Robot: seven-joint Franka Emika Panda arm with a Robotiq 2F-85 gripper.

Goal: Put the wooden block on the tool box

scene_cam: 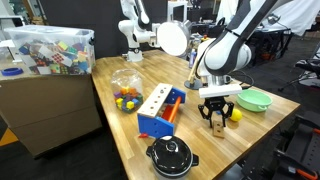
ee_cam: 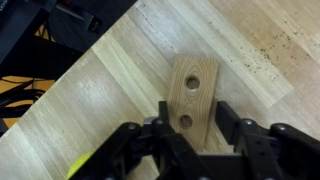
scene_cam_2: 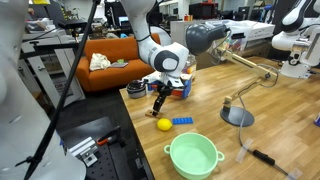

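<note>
The Panda arm (scene_cam: pixel 226 54) is glossy white with black joint sections and a pale grey wrist, carrying a black Robotiq gripper (scene_cam: pixel 218 122) with black linkage fingers (ee_cam: pixel 150 152).

The work surface is a table (scene_cam: pixel 112 78) of light wooden planks that stands on a dark floor (scene_cam: pixel 20 165). Just beside it is a big cardboard box (scene_cam: pixel 45 105) with a clear plastic bin (scene_cam: pixel 50 45) on top. An orange sofa (scene_cam_2: pixel 115 50) stands behind the table in an exterior view. The light is even, probably from ceiling lamps, and the far walls are unclear.
</note>
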